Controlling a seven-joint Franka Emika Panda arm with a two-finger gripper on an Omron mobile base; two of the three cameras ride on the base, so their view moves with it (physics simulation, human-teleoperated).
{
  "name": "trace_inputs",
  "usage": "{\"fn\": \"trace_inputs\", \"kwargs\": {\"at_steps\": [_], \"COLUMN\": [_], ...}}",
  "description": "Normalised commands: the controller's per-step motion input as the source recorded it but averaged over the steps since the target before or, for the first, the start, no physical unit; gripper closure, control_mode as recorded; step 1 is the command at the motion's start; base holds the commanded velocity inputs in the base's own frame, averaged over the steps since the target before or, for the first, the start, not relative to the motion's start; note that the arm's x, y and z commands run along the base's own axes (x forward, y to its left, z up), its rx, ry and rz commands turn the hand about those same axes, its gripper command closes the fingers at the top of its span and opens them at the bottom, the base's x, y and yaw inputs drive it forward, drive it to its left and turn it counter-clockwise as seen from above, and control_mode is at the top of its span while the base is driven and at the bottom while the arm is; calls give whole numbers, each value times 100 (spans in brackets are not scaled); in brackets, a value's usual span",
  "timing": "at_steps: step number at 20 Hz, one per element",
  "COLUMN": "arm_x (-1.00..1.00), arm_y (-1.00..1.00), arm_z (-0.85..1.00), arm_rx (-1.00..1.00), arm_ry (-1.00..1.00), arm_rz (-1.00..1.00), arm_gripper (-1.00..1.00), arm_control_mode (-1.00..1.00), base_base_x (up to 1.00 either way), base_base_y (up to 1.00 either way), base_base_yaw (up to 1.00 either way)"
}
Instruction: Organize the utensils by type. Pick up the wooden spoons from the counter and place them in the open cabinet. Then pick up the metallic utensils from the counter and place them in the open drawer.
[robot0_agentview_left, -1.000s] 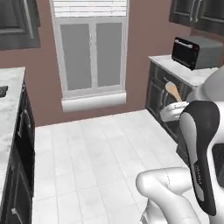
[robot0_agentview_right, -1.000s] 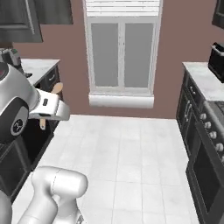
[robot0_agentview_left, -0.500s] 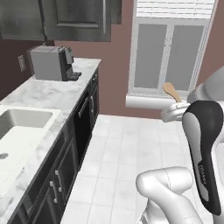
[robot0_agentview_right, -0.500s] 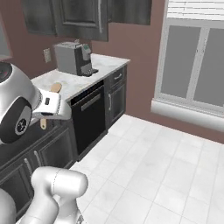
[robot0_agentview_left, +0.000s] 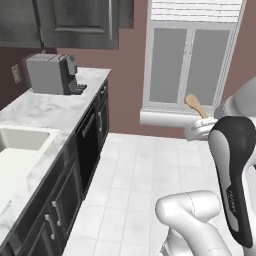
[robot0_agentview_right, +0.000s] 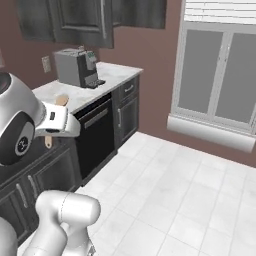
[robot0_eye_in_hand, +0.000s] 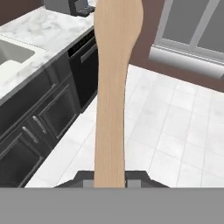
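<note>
From the left, the spoon (robot0_agentview_left: 194, 104) pokes up above the arm, over the floor (robot0_agentview_left: 135, 185). From the right, it crosses behind the wrist beside the counter (robot0_agentview_right: 85, 92). Hand view: gripper (robot0_eye_in_hand: 110, 178) clamped on the spoon's handle.

Marble counter (robot0_agentview_left: 55, 107) under grey, perhaps coffee, machine (robot0_agentview_left: 51, 74)

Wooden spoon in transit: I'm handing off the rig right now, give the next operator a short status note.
Gripper: shut on the wooden spoon, handle between the fingers, bowl pointing away from the hand.
Surroundings: marble counter with a coffee machine and sink on the left, dark upper cabinets with one door open, window ahead.
Done: spoon picked up.
Left: put it in the open cabinet, then move the metallic utensils to the open drawer.
</note>
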Motion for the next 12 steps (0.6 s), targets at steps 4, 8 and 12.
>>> {"fn": "trace_inputs", "kwargs": {"at_steps": [4,8,12], "arm_x": [0,0,0], "arm_y": [0,0,0], "arm_z": [0,0,0], "arm_rx": [0,0,0], "arm_ry": [0,0,0], "arm_rz": [0,0,0], "arm_gripper": [100,100,100], "arm_control_mode": [100,100,100], "base_base_x": [100,100,100], "base_base_y": [-56,-61,-78], "base_base_yaw": [-14,-18,-16]}}
